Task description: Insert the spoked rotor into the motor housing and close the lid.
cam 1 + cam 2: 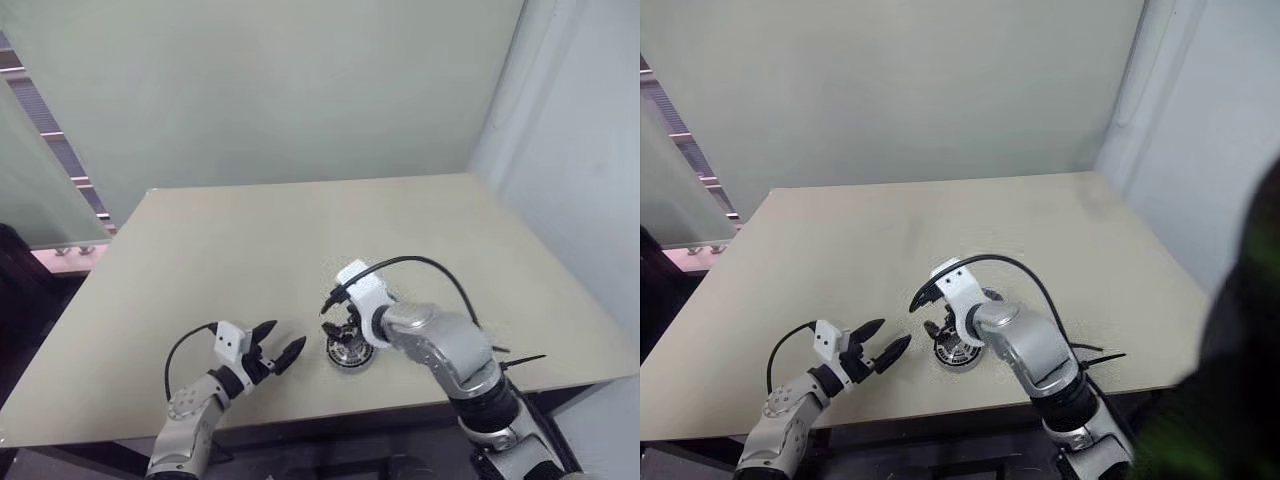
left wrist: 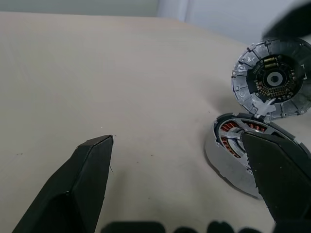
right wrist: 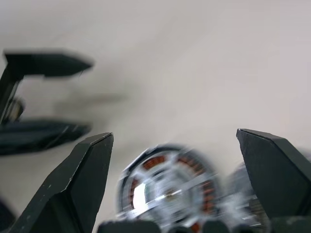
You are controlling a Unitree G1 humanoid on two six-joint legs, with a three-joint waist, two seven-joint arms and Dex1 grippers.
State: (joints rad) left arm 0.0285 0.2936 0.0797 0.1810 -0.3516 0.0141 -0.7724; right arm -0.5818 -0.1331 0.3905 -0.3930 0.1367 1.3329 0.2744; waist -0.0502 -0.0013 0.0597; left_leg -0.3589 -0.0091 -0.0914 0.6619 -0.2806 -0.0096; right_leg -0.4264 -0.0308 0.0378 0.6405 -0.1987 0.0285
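The motor housing point(image 2: 223, 162) lies on the table near the front edge, its copper windings showing. The spoked rotor point(image 2: 239, 137) sits in it, black rim on top and silver spokes crossing the windings point(image 3: 167, 191). The lid point(image 2: 272, 80), a grey disc with a dark hub, stands tilted up right behind the housing. My right gripper point(image 3: 173, 136) hangs open just above the housing point(image 1: 348, 352), holding nothing. My left gripper point(image 1: 283, 338) is open and empty just left of the housing, its fingers point(image 2: 87, 165) pointing toward it.
The beige table point(image 1: 250, 250) stretches far back to a pale wall. Its front edge runs just below both grippers. A black cable point(image 1: 420, 262) loops over my right wrist.
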